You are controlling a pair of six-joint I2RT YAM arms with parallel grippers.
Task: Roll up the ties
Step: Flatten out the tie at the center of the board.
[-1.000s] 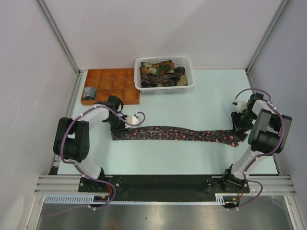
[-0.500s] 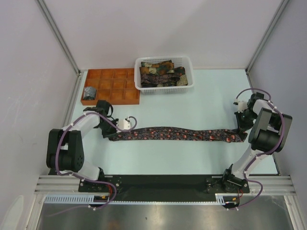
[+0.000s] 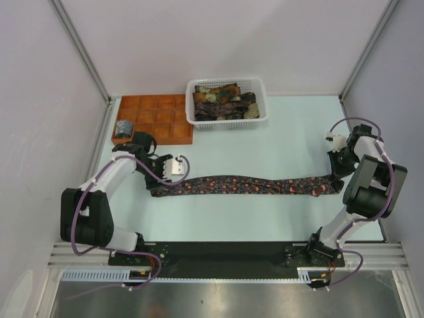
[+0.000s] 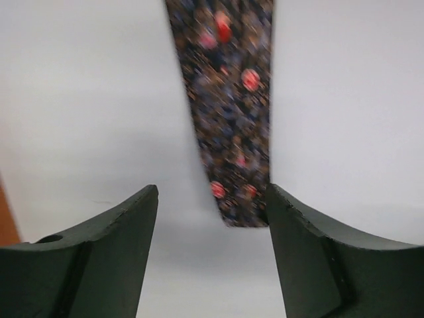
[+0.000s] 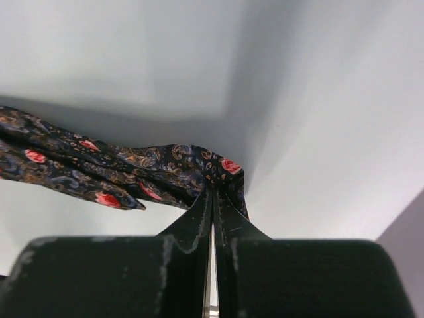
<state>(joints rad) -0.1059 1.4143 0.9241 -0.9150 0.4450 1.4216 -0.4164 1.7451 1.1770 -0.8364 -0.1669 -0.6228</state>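
Note:
A dark tie [image 3: 245, 185] with pink-red marks lies stretched across the table from left to right. My left gripper [image 3: 161, 180] is open just past the tie's narrow end; in the left wrist view that end [image 4: 232, 132] lies flat between my fingers [image 4: 311, 258], touching neither clearly. My right gripper [image 3: 336, 173] is shut on the tie's wide end, and in the right wrist view the cloth [image 5: 165, 169] bunches at my fingertips and lifts off the table. Other rolled or folded ties [image 3: 224, 103] lie in the white basket.
A white mesh basket [image 3: 196, 118] stands at the back centre. An orange compartment tray [image 3: 159, 106] stands at the back left, with one rolled dark tie [image 3: 124, 128] in a near-left cell. The frame posts rise at both back corners.
My left arm has swung outward to the left and its gripper has let go of the narrow end. The tie has been pulled straighter. My right gripper has moved slightly to the right, still gripping.

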